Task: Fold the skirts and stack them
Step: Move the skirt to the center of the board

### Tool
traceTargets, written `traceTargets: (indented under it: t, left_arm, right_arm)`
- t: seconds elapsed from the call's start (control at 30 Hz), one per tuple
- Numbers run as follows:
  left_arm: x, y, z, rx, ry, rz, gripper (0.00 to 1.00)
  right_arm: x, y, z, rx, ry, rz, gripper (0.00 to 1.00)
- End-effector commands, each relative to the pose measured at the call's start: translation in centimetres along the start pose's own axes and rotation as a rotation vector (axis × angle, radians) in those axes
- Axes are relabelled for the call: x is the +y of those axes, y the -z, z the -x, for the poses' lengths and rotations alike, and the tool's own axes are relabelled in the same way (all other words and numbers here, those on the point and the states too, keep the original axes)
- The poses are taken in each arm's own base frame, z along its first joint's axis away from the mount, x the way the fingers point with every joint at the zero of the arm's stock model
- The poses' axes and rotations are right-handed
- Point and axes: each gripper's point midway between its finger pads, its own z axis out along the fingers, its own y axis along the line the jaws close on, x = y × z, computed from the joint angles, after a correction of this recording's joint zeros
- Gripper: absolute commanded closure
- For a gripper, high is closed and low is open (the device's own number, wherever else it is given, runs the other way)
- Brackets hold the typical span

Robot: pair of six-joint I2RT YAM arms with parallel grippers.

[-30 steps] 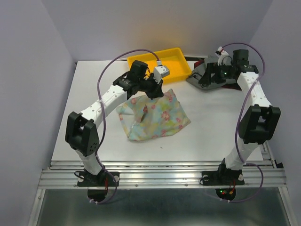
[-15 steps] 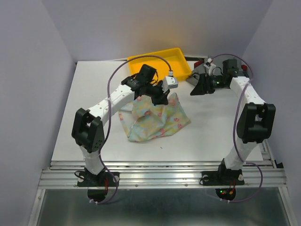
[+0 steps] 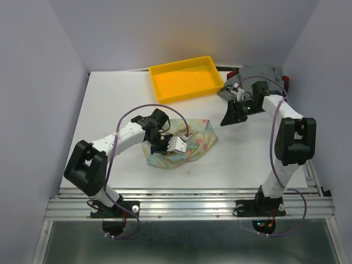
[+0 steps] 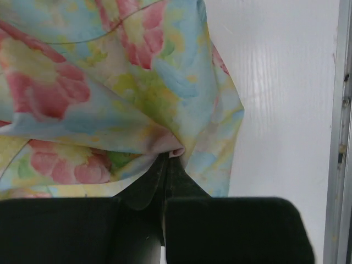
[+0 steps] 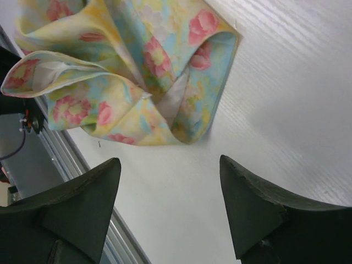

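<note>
The floral skirt (image 3: 198, 141) lies bunched, its long axis near-left to far-right. The left fingers (image 4: 146, 190) pinch its fold; the right fingers (image 5: 258, 209) stand spread.

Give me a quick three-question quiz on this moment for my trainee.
1. True or false: the floral skirt lies on the table, outside the yellow tray.
2. Fill in: the right gripper has its jaws ___, with nothing between them.
3. Which gripper pinches the floral skirt? A. left gripper B. right gripper C. neither
Key: 1 true; 2 open; 3 A.
</note>
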Motion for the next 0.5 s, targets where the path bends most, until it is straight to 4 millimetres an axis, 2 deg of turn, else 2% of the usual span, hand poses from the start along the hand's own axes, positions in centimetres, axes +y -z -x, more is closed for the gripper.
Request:
traceTargets:
  t: [0.0,0.1,0.17,0.2,0.3,0.33,0.37,0.43,0.47]
  left_arm:
    - [0.1,0.0,-1.8,0.073,-0.103,0.022,0.89]
    - [0.3,-0.4,-2.0,0.076,-0.089,0.035,0.76]
    - [0.8,0.0,-1.3,0.057,-0.069,0.047,0.67]
    - [1.0,0.5,-0.6,0.029,-0.038,0.057,0.61]
    - [2.9,3.1,1.8,-0.076,0.061,0.119,0.53]
    - [3.7,4.5,2.9,-0.104,0.073,0.143,0.44]
    - [4.1,5.2,3.5,-0.121,0.089,0.153,0.43]
    - [4.5,6.3,4.6,-0.149,0.125,0.167,0.13]
    - [5.0,7.1,5.6,-0.171,0.126,0.188,0.06]
  right_arm:
    - [-1.8,-1.1,-1.5,0.039,0.002,-0.058,0.24]
    - [-2.7,-2.1,-2.5,0.067,-0.022,-0.085,0.24]
    - [-3.3,-2.6,-2.2,0.062,-0.016,-0.103,0.25]
    - [-3.7,-2.8,-1.9,0.056,-0.019,-0.117,0.25]
    - [-4.8,-3.4,0.0,0.014,0.002,-0.152,0.25]
    - [-5.2,-3.6,0.7,-0.008,0.012,-0.16,0.27]
    - [-5.5,-3.7,0.8,-0.007,0.004,-0.166,0.27]
    - [-6.0,-4.6,1.7,-0.017,0.01,-0.167,0.28]
    - [-6.4,-4.8,2.2,-0.029,0.005,-0.175,0.29]
